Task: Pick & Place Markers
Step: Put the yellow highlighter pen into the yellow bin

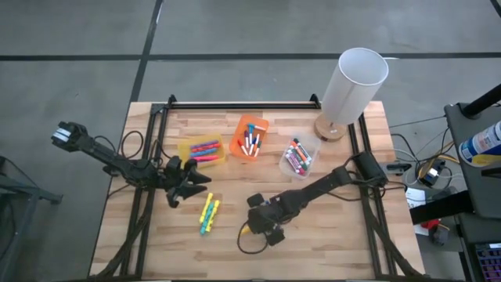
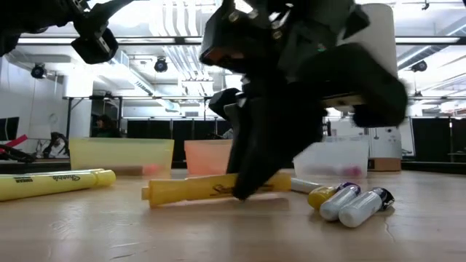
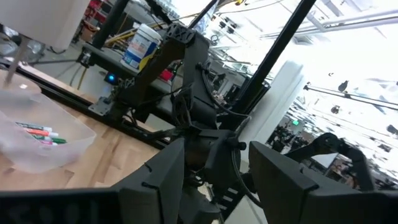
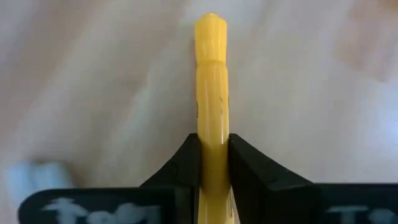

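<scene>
A yellow marker [image 4: 211, 93] lies on the wooden table [image 1: 329, 235] near its front middle, with my right gripper [image 4: 212, 163] shut on it; the low view shows the same marker [image 2: 189, 191] flat on the wood. A few more loose markers [image 1: 208, 213] lie to its left, and others [image 2: 349, 204] lie to its right in the low view. My left gripper [image 1: 188, 182] hovers open over the table's left part, nothing between its fingers [image 3: 168, 180]. My right gripper pinches the yellow marker's barrel [image 4: 211, 140] between its two fingers [image 4: 183, 171], one on each long side. The fingers slant down from above and lie across the marker. The marker rests lengthwise on the table, its capped end [image 4: 211, 28] sticking out past the fingertips.
Three small bins holding markers stand in a row behind: yellow [image 1: 202, 149], orange [image 1: 250, 139], clear [image 1: 299, 157]. A lamp with a white shade [image 1: 352, 86] stands at the far right. Black rails [image 1: 149, 157] run along the table's left, right and far edges.
</scene>
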{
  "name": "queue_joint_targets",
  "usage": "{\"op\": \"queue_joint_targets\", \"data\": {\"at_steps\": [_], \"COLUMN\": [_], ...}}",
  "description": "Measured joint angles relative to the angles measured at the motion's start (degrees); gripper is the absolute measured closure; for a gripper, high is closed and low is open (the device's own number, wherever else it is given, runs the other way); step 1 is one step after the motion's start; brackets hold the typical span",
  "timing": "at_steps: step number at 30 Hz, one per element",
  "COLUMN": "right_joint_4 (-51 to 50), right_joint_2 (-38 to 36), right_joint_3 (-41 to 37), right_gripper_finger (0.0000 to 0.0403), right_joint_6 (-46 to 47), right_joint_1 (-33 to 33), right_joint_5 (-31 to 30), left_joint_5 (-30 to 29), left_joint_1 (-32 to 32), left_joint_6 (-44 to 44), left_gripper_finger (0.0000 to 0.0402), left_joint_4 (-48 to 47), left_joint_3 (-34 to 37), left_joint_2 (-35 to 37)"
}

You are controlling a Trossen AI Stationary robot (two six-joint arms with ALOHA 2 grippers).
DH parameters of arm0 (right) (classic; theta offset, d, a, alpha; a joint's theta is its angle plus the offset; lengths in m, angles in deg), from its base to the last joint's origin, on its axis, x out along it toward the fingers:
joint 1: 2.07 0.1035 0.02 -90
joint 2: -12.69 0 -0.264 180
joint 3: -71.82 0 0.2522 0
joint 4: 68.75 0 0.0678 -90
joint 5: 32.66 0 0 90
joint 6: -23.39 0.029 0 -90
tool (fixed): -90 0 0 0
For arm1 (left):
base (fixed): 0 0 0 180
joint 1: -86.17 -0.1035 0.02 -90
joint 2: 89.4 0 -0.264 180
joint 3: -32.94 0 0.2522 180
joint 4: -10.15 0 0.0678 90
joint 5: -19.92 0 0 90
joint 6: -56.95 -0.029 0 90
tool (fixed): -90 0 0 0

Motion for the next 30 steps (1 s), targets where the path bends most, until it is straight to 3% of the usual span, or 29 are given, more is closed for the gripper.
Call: {"op": "queue_joint_targets", "data": {"at_steps": [11,24,30], "right_joint_4": [-16.2,-15.5,-15.5], "right_joint_2": [0.0,-0.2,-0.3], "right_joint_3": [11.1,18.1,19.0], "right_gripper_finger": [0.0351,0.0348,0.0348], "right_joint_6": [0.3,2.1,2.0], "right_joint_1": [-1.9,-1.8,-1.8], "right_joint_5": [-7.0,-10.3,-10.3], "left_joint_5": [-6.2,-6.3,-6.7], "left_joint_1": [-0.1,-0.1,-0.1], "left_joint_6": [-2.3,-11.5,-16.2], "left_gripper_finger": [0.0227,0.0227,0.0227], "left_joint_4": [2.9,3.0,8.0], "left_joint_3": [0.0,0.0,0.0], "left_joint_2": [0.0,0.0,0.1]}}
